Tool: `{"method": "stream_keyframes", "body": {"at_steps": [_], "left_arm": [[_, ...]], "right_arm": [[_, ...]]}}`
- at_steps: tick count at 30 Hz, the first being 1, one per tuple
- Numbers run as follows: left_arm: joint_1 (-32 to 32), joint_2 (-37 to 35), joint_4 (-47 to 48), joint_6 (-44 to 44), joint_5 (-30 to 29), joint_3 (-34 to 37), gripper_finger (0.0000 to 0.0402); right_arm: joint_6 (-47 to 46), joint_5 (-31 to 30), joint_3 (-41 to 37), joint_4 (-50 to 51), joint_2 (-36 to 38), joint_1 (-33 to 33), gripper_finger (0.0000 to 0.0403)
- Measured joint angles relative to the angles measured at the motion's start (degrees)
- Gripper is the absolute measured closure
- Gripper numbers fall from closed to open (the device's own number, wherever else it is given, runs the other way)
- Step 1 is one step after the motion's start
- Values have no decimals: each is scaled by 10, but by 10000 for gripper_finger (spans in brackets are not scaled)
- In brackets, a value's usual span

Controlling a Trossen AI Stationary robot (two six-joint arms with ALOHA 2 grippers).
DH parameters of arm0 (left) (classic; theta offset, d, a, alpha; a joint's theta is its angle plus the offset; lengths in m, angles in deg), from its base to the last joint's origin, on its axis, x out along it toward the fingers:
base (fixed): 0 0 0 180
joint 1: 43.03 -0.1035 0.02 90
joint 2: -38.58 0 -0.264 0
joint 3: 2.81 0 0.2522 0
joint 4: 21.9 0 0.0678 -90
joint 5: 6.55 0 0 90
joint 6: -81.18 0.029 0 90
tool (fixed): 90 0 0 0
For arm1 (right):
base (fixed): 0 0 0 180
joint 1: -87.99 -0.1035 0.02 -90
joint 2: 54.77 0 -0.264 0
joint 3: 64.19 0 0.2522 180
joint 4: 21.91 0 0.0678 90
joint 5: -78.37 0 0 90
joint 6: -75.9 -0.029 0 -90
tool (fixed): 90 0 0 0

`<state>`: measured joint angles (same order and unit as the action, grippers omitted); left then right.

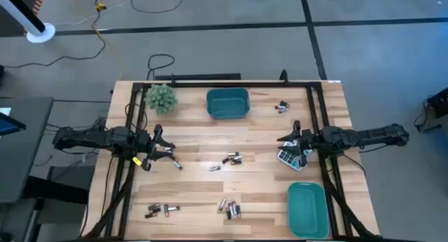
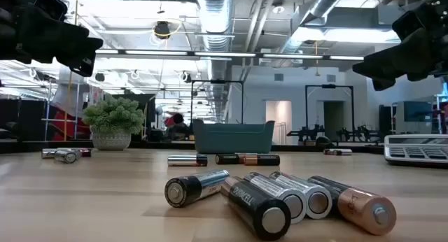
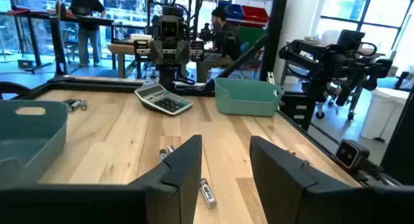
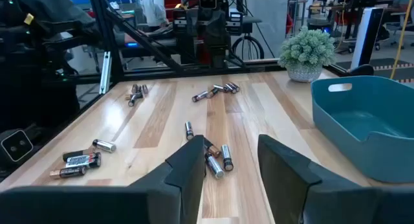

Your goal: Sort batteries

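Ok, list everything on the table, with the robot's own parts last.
Batteries: many, dark and silvery, scattered in small clusters across the wooden tabletop.
Bins: two, teal; one at the far edge's middle, one at the near right corner.
Potted plant: one, green, far left corner.
Calculator: one, grey-white, right side.
Left end effector: open, empty, above the left side.
Right end effector: open, empty, beside the calculator.

The light wooden table (image 1: 259,189) has batteries scattered over it in small clusters: one group near the middle (image 1: 233,159), one at the near-left corner (image 1: 161,210), one at the near edge (image 1: 230,208), a few by the far-right edge (image 1: 281,107). Two teal bins (image 1: 228,103) (image 1: 306,209), a potted plant (image 1: 161,98) and a calculator (image 1: 290,158) also rest on it.
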<state>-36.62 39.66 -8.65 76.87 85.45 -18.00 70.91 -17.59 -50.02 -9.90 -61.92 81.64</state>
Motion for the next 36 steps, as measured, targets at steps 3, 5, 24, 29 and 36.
{"method": "stream_keyframes", "body": {"at_steps": [3, 5, 24, 29, 36], "left_arm": [[0, 0, 0, 0, 0, 0, 274], [0, 0, 0, 0, 0, 0, 274], [0, 0, 0, 0, 0, 0, 274], [0, 0, 0, 0, 0, 0, 274], [0, 0, 0, 0, 0, 0, 274]], "right_arm": [[0, 0, 0, 0, 0, 0, 241], [0, 0, 0, 0, 0, 0, 241], [0, 0, 0, 0, 0, 0, 241], [0, 0, 0, 0, 0, 0, 241], [0, 0, 0, 0, 0, 0, 241]]}}
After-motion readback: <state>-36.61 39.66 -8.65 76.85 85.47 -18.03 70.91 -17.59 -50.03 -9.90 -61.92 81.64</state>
